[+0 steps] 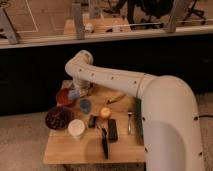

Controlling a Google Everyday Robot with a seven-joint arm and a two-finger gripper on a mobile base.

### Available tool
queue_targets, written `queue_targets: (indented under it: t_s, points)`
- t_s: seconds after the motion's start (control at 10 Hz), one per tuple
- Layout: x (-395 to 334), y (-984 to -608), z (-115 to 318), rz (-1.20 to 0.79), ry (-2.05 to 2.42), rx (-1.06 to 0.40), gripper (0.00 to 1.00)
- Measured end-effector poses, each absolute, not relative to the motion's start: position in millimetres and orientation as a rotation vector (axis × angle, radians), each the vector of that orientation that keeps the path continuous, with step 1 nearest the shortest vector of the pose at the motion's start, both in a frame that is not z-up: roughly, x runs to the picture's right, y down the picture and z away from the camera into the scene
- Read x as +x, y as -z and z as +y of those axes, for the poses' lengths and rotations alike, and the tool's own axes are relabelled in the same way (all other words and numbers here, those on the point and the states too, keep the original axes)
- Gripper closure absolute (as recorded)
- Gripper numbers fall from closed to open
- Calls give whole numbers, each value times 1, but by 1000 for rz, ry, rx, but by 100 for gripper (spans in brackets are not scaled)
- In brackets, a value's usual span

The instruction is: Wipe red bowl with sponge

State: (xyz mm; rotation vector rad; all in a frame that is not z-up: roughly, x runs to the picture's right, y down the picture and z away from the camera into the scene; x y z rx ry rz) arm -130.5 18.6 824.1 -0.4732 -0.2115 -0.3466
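Note:
The red bowl (63, 97) sits at the table's back left corner. The light blue sponge (74, 93) is at the bowl's right rim, held at the tip of my gripper (77, 90). The gripper reaches down from the white arm (107, 80) and is shut on the sponge. The arm covers the gripper's upper part and the table behind the bowl.
A small blue cup (85, 105) stands just right of the bowl. A dark maroon bowl (58, 118) and a white cup (76, 128) are in front. An orange fruit (104, 112), a banana (116, 98), black tools (112, 129), a fork (129, 121) and a green tray (138, 117) lie to the right on the wooden table (75, 150).

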Motion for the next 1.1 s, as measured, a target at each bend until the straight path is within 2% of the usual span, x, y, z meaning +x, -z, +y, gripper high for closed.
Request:
queue_targets:
  t_s: [0.6,1.1]
  points:
    - [-131,-826,17,-218,343,-465,100]
    - [-158,-838,5,-271,458,-360,100]
